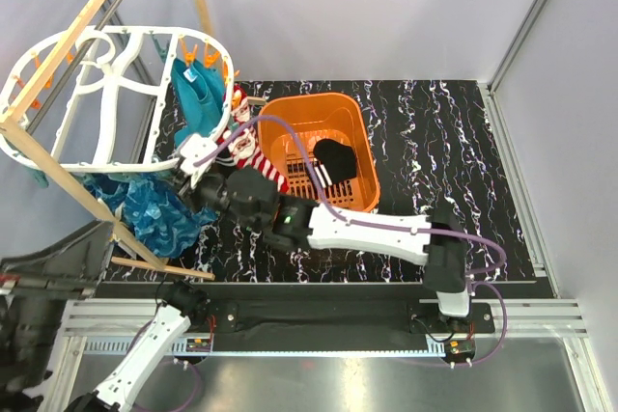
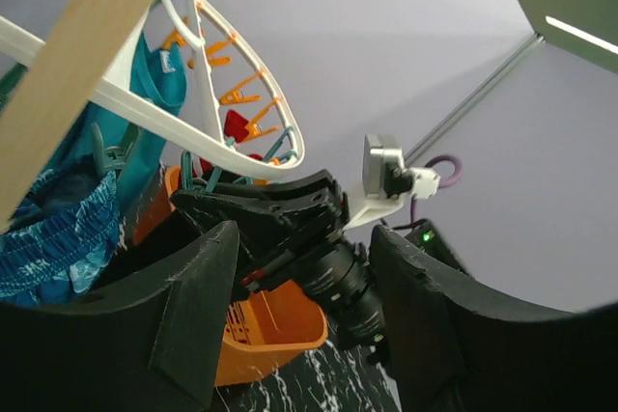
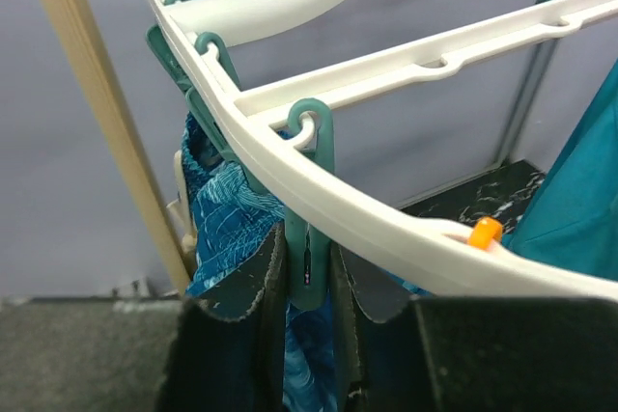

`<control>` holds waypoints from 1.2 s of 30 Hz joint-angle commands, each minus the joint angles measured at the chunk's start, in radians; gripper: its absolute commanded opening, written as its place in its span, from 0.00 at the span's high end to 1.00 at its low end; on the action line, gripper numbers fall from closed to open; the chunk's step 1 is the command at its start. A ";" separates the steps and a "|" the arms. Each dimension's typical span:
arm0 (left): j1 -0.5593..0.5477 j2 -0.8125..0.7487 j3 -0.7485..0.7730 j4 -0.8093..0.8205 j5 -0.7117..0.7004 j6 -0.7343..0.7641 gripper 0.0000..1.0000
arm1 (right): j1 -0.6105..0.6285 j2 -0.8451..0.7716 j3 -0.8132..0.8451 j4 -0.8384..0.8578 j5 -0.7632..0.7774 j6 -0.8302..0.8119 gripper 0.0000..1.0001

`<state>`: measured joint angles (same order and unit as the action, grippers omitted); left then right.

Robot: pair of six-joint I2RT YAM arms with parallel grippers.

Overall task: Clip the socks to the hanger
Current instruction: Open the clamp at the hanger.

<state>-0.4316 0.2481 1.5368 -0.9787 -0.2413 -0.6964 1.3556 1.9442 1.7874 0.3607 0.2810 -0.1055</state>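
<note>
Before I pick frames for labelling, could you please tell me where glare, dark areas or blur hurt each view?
Top external: even light, sharp, sheen only on the metal plate at the near edge. Left wrist: wooden pole blurred, left tool's fingers nearly black, ceiling lights blown out. Right wrist: teal peg crisp, right tool's fingers dark.

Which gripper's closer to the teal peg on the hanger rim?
Right. The right gripper has its fingers clamped on the teal peg hanging from the hanger rim. The left gripper is apart, below the hanger, open and empty.
</note>
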 commanded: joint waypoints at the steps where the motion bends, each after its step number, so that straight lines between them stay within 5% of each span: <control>1: -0.004 0.106 -0.027 0.055 0.118 -0.060 0.39 | -0.053 -0.085 0.070 -0.213 -0.202 0.134 1.00; 13: -0.004 0.233 -0.156 0.104 0.175 -0.238 0.47 | -0.111 -0.191 0.064 -0.497 -0.368 0.142 1.00; 36: -0.002 0.263 -0.276 0.173 0.033 -0.290 0.48 | -0.150 -0.246 0.043 -0.555 -0.552 0.133 1.00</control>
<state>-0.4316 0.4850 1.2736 -0.8619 -0.1795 -0.9916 1.2018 1.7458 1.8236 -0.1326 -0.1787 0.0242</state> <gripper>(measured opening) 0.515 0.252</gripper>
